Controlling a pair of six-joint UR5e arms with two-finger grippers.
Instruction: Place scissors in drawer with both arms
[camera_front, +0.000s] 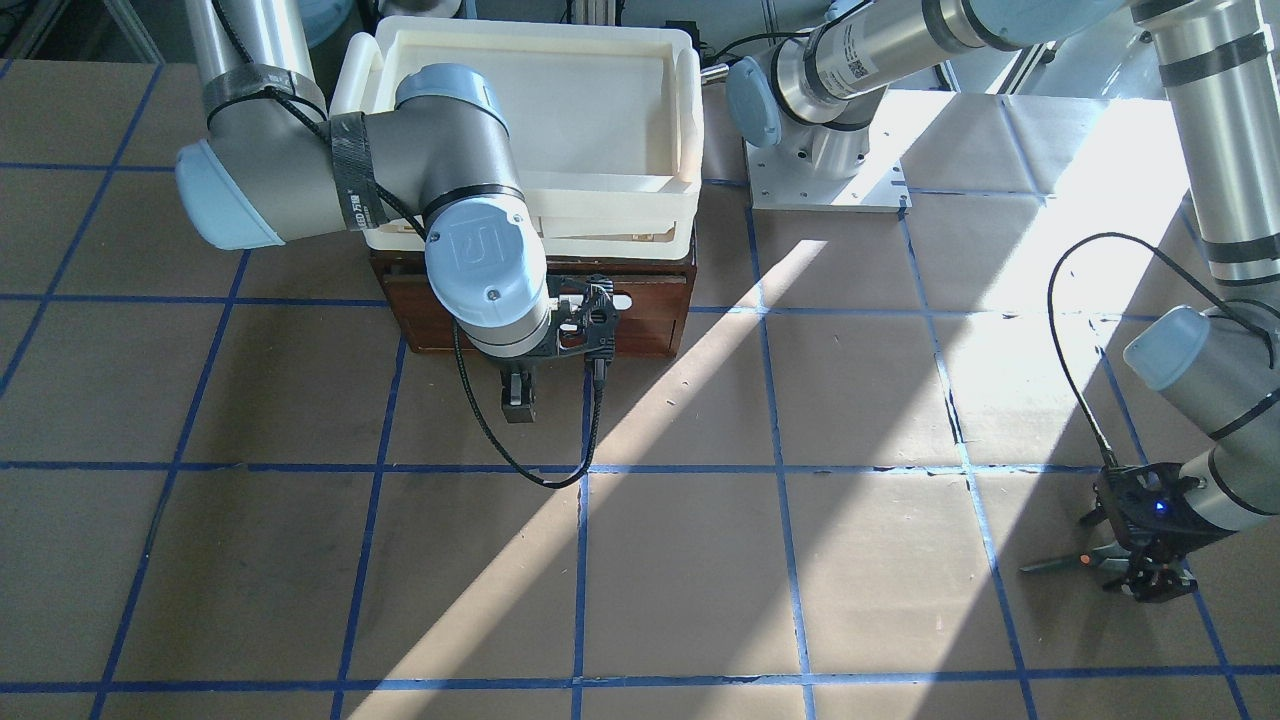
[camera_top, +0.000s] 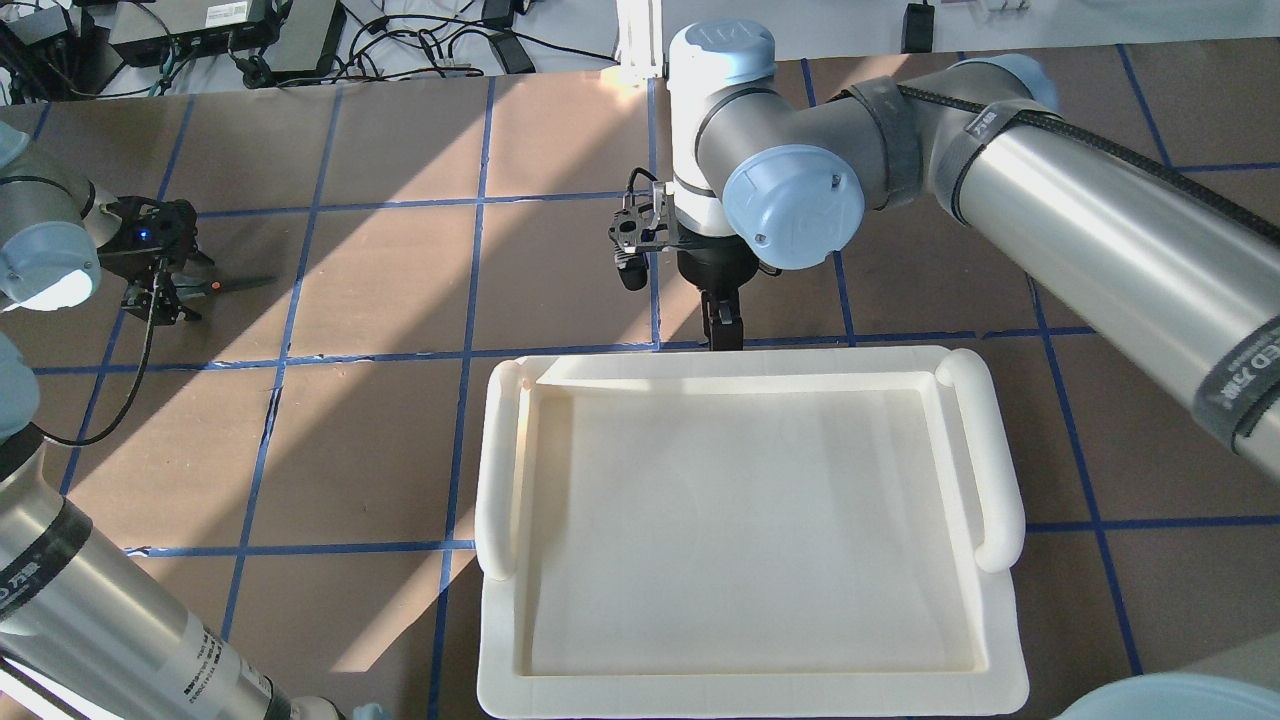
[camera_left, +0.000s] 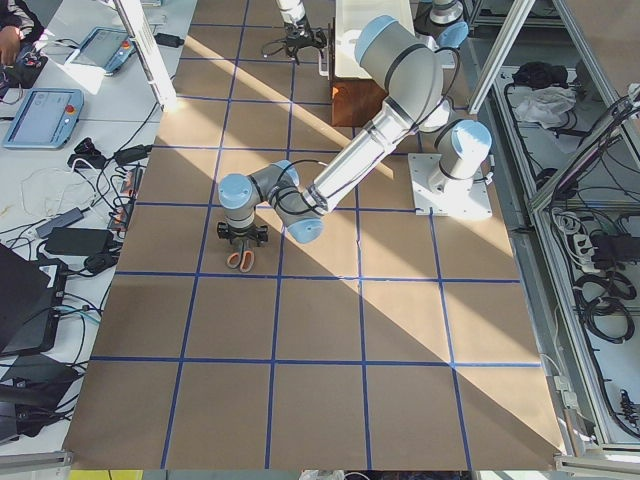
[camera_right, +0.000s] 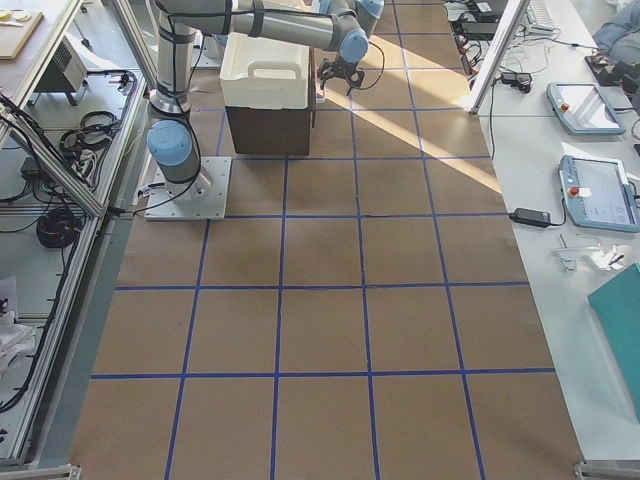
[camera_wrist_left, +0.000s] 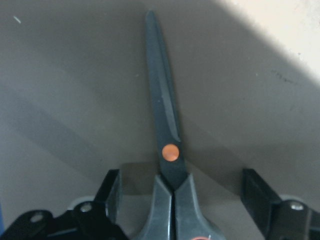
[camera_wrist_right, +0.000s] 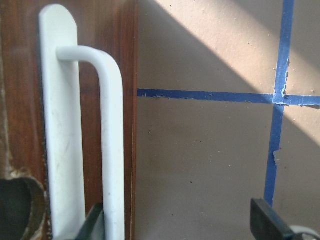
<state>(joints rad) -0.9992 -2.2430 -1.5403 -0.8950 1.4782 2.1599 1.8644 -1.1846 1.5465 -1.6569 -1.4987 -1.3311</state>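
The scissors (camera_wrist_left: 167, 130) lie flat on the brown table, blades closed, and also show in the overhead view (camera_top: 225, 286) and the front view (camera_front: 1060, 563). My left gripper (camera_wrist_left: 185, 200) is open and low over them, one finger (camera_wrist_left: 112, 192) on each side of the handle end, not closed on them. The dark wooden drawer (camera_front: 640, 300) looks closed, under a cream tray. My right gripper (camera_wrist_right: 182, 225) is open at the drawer front, its left finger (camera_wrist_right: 97, 222) beside the white bar handle (camera_wrist_right: 110, 150). It also shows in the front view (camera_front: 517, 395) and overhead view (camera_top: 722, 330).
The cream plastic tray (camera_top: 985, 450) sits on top of the drawer box and hides it from above. The left arm's base plate (camera_front: 825, 185) stands next to the box. Blue tape lines grid the brown table. Cables trail from both wrists.
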